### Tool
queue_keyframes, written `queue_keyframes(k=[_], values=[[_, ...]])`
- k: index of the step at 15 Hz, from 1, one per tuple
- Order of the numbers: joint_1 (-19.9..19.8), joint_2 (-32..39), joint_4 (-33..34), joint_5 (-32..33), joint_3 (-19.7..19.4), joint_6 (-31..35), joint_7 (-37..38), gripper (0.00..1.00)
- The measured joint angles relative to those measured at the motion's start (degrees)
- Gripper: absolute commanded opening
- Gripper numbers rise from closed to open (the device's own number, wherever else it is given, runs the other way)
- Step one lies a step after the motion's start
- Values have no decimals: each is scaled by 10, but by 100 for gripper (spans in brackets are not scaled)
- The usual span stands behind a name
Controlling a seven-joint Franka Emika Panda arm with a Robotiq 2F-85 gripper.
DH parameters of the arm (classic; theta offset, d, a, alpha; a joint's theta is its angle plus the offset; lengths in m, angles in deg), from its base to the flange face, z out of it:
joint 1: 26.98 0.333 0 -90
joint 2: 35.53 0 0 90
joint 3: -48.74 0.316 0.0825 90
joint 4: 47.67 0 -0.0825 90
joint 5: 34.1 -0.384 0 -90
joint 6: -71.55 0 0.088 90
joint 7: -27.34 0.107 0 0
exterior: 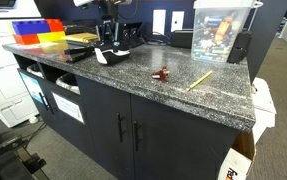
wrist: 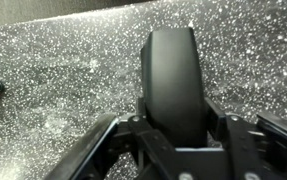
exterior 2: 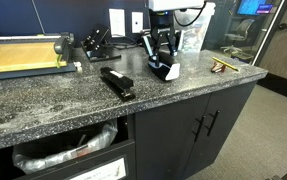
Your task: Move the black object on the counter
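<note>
Two risks show in an exterior view. The tool (exterior: 108, 42) pinches the black object (exterior: 111, 55) at the back of the surface (exterior: 173, 100), close to clutter that a careless swing could knock. The tiny red-brown piece (exterior: 161, 75) lies well apart.

In an exterior view from another angle, the black object (exterior 2: 166, 70) hangs tilted, low over the speckled surface (exterior 2: 73, 110), with its white side showing. A black stapler (exterior 2: 117, 83) lies near (a likely snag if the object is dragged that way).

In the wrist view, the tool (wrist: 173, 140) presses its fingers against both flanks of the black object (wrist: 173, 75). That smooth, rounded shell offers little purchase, so I judge it could twist or slip out. The polished, granite-like surface (wrist: 63, 70) would then let it skid.
</note>
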Motion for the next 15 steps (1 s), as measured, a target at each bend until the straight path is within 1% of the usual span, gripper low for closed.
queue_keyframes(k=[2,3,4,6,7,10,11,13,15], values=[[9,8,1,10,0,0,-4,32],[12,8,2,16,0,1,-4,82],[13,8,2,20,0,2,-4,84],[11,8,2,27,-3,2,-4,96],[9,7,3,28,-3,2,-4,100],[-1,-9,4,27,-2,-15,-16,100],[-4,-20,4,26,-1,-35,-20,100],[-18,-52,5,21,3,-103,-21,100],[-26,-68,3,20,3,-113,-22,100]])
